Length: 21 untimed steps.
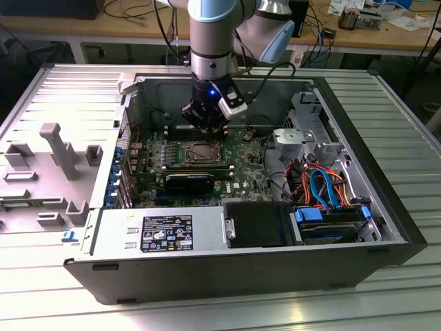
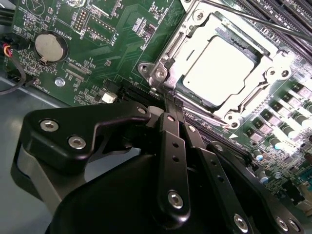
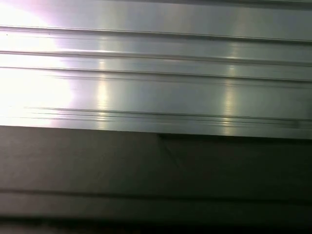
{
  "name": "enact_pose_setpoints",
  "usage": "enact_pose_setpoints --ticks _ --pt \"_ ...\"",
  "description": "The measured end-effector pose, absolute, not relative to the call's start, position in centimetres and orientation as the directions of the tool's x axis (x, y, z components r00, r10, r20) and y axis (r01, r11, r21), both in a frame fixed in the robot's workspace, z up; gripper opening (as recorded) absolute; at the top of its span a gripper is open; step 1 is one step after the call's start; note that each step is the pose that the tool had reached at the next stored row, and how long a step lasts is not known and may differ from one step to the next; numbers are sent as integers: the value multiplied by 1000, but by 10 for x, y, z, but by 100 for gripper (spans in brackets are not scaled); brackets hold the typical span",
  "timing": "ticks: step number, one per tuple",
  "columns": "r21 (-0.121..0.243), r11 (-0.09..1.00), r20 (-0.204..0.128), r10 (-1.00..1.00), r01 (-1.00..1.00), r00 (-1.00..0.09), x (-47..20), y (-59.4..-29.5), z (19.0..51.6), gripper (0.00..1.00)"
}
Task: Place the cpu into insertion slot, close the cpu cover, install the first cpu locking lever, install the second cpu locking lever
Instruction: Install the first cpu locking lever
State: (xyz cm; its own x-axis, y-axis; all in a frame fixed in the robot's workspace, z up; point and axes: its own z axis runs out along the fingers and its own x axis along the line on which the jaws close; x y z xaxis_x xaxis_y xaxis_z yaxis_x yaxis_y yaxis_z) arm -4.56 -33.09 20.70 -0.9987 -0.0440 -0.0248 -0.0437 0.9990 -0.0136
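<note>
In the exterior view the arm (image 1: 213, 41) is a grey metal tube with pale blue joint caps, one above the wrist and one on the rounded joint behind it. A black cable loops from beside the wrist. Below the tube sits a black wrist block with a small blue light and a white-and-black box fixed to its side. In the second wrist view the gripper (image 2: 171, 100) is matt black, built of flat linkage bars and a rounded knuckle plate, joined by bright silver screws, with narrow fingers (image 2: 170, 122).
</note>
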Motion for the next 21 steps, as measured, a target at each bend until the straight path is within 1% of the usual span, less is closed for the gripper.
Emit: enact_pose_setpoints --ticks 21 --pt "-14 999 -25 -44 -44 -999 -46 -331 207 11"
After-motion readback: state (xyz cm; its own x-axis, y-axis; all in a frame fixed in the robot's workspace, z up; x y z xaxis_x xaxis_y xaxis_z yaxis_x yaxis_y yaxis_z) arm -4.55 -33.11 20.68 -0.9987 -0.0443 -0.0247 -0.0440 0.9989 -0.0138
